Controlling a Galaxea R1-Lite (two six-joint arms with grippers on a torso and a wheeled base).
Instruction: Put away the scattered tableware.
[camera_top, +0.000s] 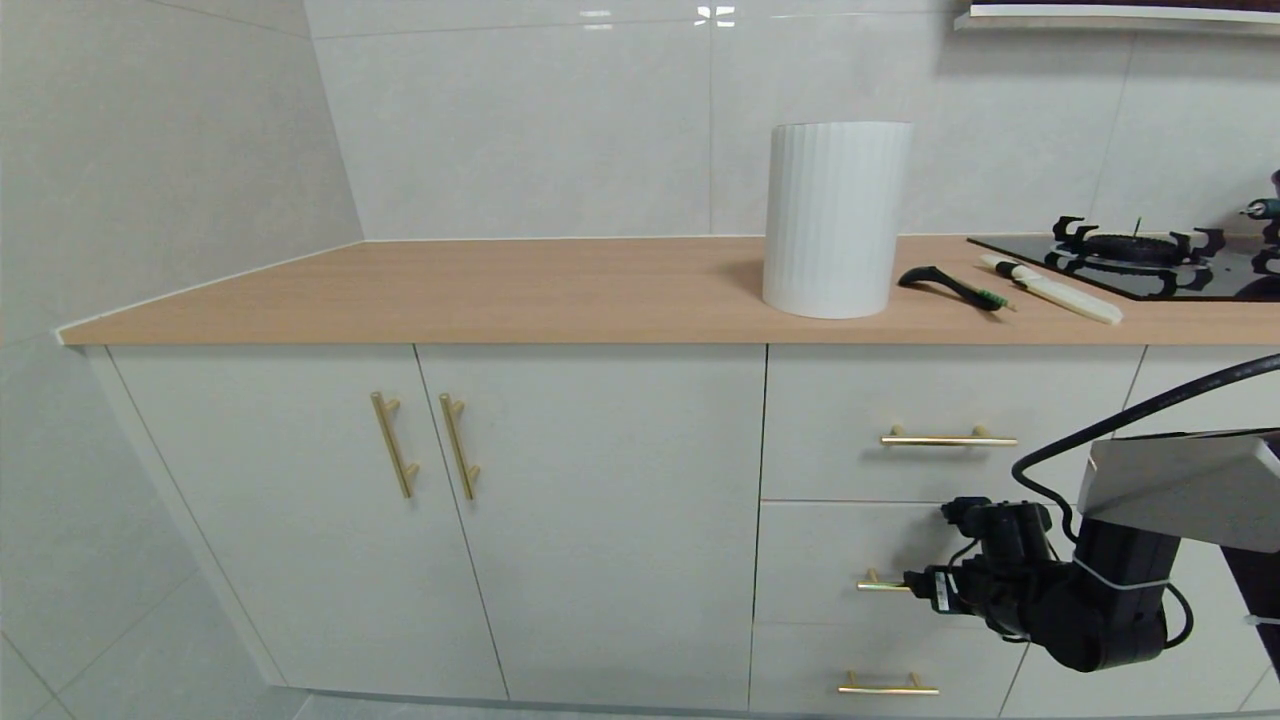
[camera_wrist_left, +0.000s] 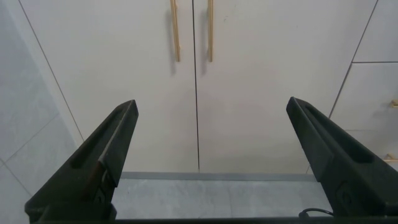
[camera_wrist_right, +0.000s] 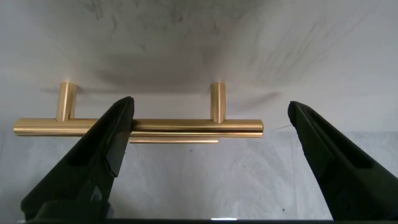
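Though partly hidden, handle (camera_wrist_right: 186, 127) at gripper (camera_wrist_right: 209, 107).

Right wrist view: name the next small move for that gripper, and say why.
Probably ease the right gripper straight in, jaws kept open, until its fingers flank the drawer handle. It is open and grips nothing, with the gold bar and one post lying between its fingers. The middle drawer looks shut, and the utensils lie on the counter.

There are no words, numbers or signs that can be read anywhere in these pictures.
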